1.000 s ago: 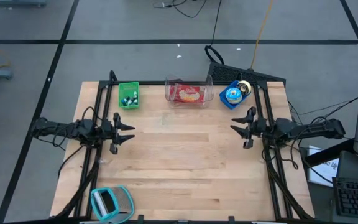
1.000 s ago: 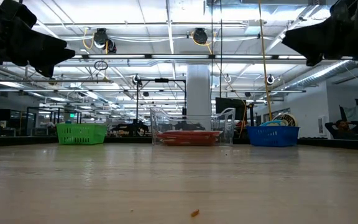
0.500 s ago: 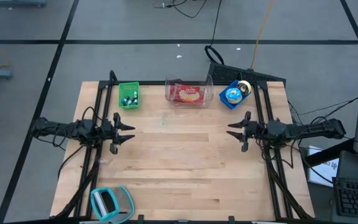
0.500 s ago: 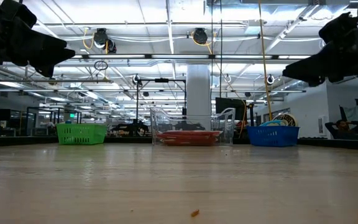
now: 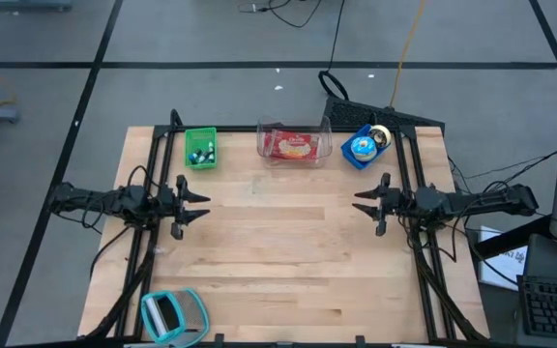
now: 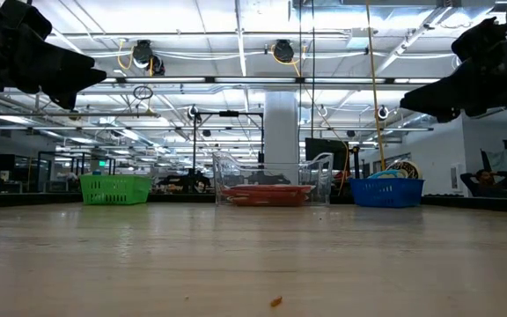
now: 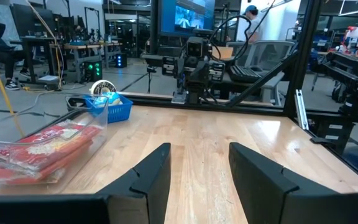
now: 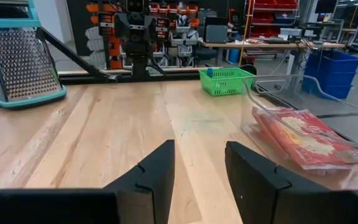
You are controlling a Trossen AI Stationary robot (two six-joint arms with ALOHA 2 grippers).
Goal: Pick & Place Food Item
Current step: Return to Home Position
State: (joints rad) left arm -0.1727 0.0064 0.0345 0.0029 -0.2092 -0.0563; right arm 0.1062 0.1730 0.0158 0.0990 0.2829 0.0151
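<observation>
The food item, a flat red packet (image 5: pixel 294 145), lies in a clear plastic bin (image 5: pixel 323 141) at the table's far edge. It also shows in the low view (image 6: pixel 267 192), the left wrist view (image 7: pixel 39 152) and the right wrist view (image 8: pixel 306 137). My left gripper (image 5: pixel 203 204) hovers open at the table's left side, pointing level toward the middle (image 7: pixel 199 155). My right gripper (image 5: pixel 361 201) hovers open at the right side, facing it (image 8: pixel 199 152). Both hang well above the wood (image 6: pixel 95 70) (image 6: pixel 407 101), with nothing between their fingers.
A green basket (image 5: pixel 200 148) with small items stands left of the bin. A blue basket (image 5: pixel 361 148) with a round item and a tape roll (image 5: pixel 381 135) stand right of it. A teal grater (image 5: pixel 170 314) lies at the near left corner. Bare wood (image 5: pixel 288 251) spans the middle.
My right gripper has sunk a little and tipped down to level, its fingertips reaching slightly toward the table's middle; over the last half second it has kept still. Its finger gap is unchanged.
</observation>
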